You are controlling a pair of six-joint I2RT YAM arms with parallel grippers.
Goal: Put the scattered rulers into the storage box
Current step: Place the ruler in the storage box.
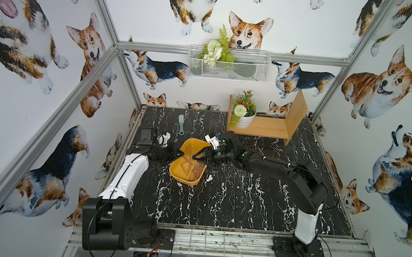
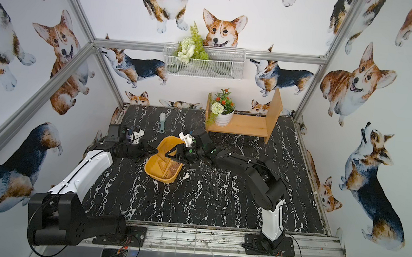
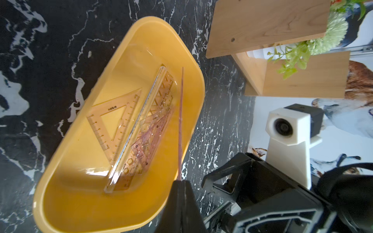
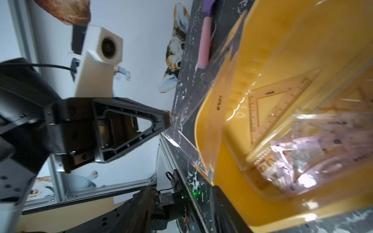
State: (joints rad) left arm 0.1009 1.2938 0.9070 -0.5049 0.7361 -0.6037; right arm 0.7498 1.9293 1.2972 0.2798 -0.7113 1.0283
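- At the storage box rim, left claw pinches one clear ruler on edge; right claw hangs open.
- Several rulers already lie inside; this one remains.

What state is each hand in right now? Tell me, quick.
Left hand: closed on a ruler.
Right hand: open, holding nothing.

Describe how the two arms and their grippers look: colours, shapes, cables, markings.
Both arms are mostly black with one white-shelled link each: the left arm, the right arm. Thin black cables loop along them. The left gripper and right gripper are black, triangular and open-framed. Each wrist carries a white camera housing, and green dots mark the right wrist.
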